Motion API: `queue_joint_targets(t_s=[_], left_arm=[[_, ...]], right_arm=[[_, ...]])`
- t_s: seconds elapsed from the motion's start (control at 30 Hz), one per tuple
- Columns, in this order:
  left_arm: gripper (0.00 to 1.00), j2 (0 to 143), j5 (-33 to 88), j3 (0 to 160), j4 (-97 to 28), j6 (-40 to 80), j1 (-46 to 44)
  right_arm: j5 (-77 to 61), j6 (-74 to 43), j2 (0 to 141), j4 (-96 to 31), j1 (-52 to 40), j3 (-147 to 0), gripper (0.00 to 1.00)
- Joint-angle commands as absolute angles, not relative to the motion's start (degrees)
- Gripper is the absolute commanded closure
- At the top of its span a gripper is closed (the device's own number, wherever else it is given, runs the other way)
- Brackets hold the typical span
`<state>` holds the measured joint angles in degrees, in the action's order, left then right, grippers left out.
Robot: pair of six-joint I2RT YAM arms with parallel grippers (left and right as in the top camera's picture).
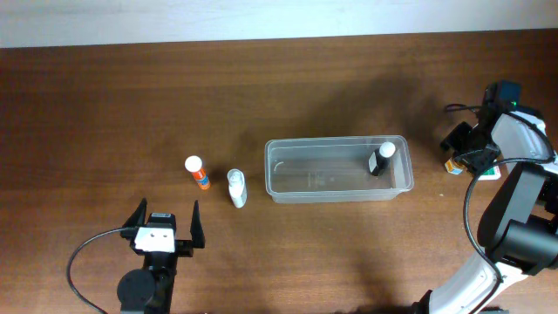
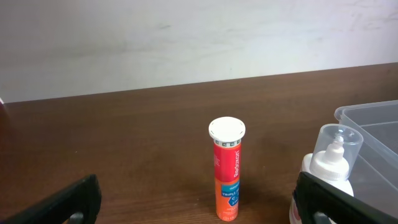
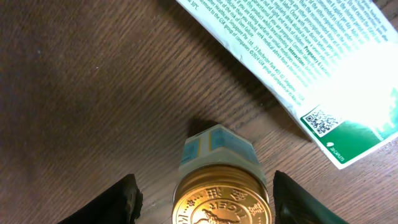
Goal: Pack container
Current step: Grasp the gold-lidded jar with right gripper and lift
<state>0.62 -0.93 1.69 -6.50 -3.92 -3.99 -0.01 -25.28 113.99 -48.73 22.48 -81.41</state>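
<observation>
From above, the clear container (image 1: pixel 336 170) lies lengthwise on the brown surface (image 1: pixel 131 105), a little right of centre. A black bottle (image 1: pixel 381 159) with a white cap stands inside it at the right end. To the container's left stand a white bottle (image 1: pixel 236 187), the nearer one, and an orange tube (image 1: pixel 197 172) with a white cap, the two set apart from each other. The left end effector (image 1: pixel 166 225) sits near the front edge below the tube, its fingers spread wide and holding nothing. The right end effector (image 1: pixel 462 148) is off past the container's right end, over a small jar (image 1: pixel 452 164) and beside a green-and-white packet (image 1: pixel 490 174).

The left wrist camera shows the orange tube (image 2: pixel 227 171) upright straight ahead. The white bottle (image 2: pixel 329 162), under a clear cap, is at the right just in front of a corner of the container (image 2: pixel 373 118). Both dark fingertips (image 2: pixel 62 202) stand far apart at the lower corners.

The right wrist camera looks down on the jar's gold lid (image 3: pixel 221 196). The end effector's two fingers (image 3: pixel 118 202) stand on either side of it, with bare wood visible beside the left one. The printed packet (image 3: pixel 311 56) lies flat just beyond.
</observation>
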Motion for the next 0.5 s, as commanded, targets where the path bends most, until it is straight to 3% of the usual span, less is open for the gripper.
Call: queue_joint_targets(t_s=[0.0,0.47], left_arm=[[0.01,0.3,-1.13,1.43,-6.5,-4.82,-3.57],[0.01,0.3,-1.13,1.43,-6.5,-4.82,-3.57]], right_arm=[[0.95,-24.86,114.83,-48.56,22.63,-80.99,0.4],[2.85,-24.25,114.87,-48.58,22.63,-80.44,0.4]])
